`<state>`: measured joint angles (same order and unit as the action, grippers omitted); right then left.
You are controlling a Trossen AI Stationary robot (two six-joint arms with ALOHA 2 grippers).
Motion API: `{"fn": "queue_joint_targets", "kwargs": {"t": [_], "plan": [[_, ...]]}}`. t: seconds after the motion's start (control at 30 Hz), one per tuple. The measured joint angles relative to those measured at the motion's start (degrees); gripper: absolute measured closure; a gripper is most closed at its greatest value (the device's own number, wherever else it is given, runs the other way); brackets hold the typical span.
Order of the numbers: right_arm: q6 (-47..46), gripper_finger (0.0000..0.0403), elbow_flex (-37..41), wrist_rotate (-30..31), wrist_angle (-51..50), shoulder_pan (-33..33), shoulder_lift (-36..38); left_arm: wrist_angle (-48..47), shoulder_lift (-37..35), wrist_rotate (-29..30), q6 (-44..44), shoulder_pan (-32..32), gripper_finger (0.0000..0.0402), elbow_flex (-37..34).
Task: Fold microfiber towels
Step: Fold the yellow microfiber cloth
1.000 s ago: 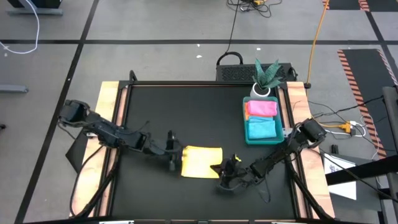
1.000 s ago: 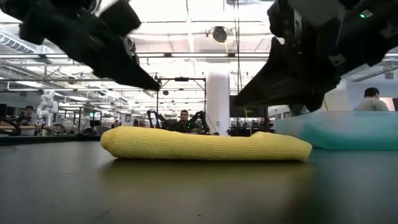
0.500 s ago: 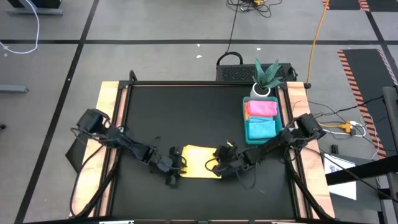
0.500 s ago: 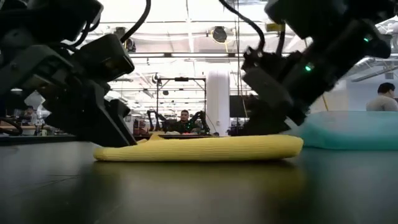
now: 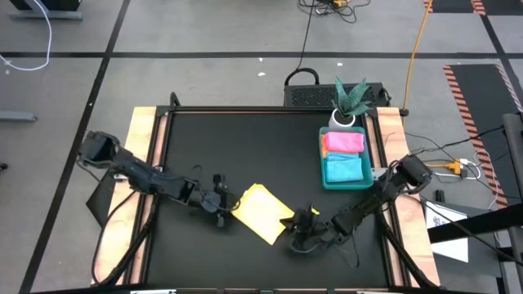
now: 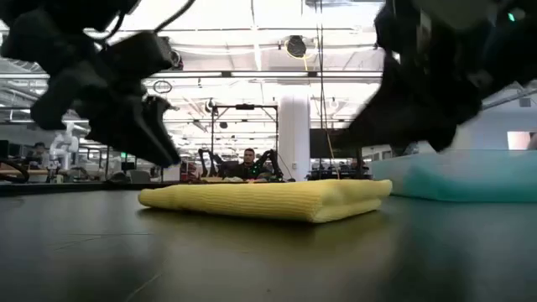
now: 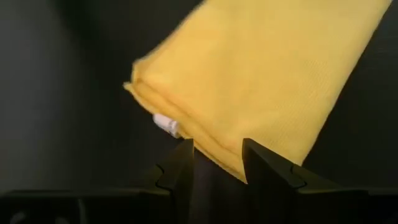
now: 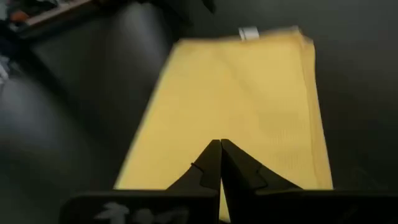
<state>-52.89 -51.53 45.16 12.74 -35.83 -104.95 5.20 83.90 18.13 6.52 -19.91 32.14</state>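
Folded yellow towel (image 5: 261, 213) between left tool (image 5: 219, 203), right tool (image 5: 301, 226).

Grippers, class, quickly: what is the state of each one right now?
Left gripper: open, fingers apart at the folded yellow towel's edge, holding nothing.
Right gripper: shut, empty, over the towel's other end.

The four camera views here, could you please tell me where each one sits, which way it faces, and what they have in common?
High view: above the table, looking straight down; shows both arms, the left gripper, the right gripper and the green tray.
Low view: at table-top height, looking level into the room; both arms come in from above.
Left wrist view: on the left arm, looking past its parted fingers.
Right wrist view: on the right arm, looking past its shut fingers.
Shared: all four show the folded yellow towel.
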Motion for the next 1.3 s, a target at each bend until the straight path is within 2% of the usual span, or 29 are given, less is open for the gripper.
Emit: {"fn": "queue_joint_targets", "kwargs": {"t": [0.13,0.23,0.3,0.43,0.57,0.7,0.83,0.9,1.0,1.1,1.3], "plan": [[7.6,0.0403,0.0,-0.9,3.9,2.1,0.3,-2.7,-5.2,-1.0,0.9,0.5,0.0261,0.0],[10.6,0.0403,0.0,-6.7,4.0,5.9,0.1,2.4,-4.9,-7.2,1.8,0.8,0.0261,0.1],[13.0,0.0403,0.0,-10.8,2.9,8.2,0.0,8.5,-1.9,-10.7,2.4,0.8,0.0261,0.2],[16.5,0.0403,0.2,-14.9,0.7,11.6,0.0,15.7,6.0,-11.2,5.1,1.1,0.0261,0.1],[17.3,0.0403,2.4,-16.9,-1.2,13.5,0.0,14.6,11.9,-12.3,8.0,2.3,0.0261,0.0],[11.7,0.0403,6.1,-15.8,0.5,12.5,0.1,13.6,12.2,-13.9,8.6,3.1,0.0261,0.3],[3.8,0.0403,6.6,-14.8,2.5,7.1,0.0,11.9,9.0,-17.0,5.5,3.7,0.0261,0.0],[2.7,0.0403,6.6,-14.2,6.3,3.8,-0.1,9.9,6.5,-17.6,4.0,4.1,0.0261,0.0],[5.4,0.0403,5.3,-10.4,12.5,0.1,-0.1,8.5,3.4,-17.4,2.3,5.3,0.0261,0.1],[11.8,0.0403,4.0,-8.8,16.0,-0.1,-0.1,8.5,1.0,-17.4,2.6,6.2,0.0261,0.1],[19.4,0.0403,2.8,-14.9,14.2,8.1,-0.1,11.0,3.1,-21.1,4.0,6.9,0.0261,0.2]]}}
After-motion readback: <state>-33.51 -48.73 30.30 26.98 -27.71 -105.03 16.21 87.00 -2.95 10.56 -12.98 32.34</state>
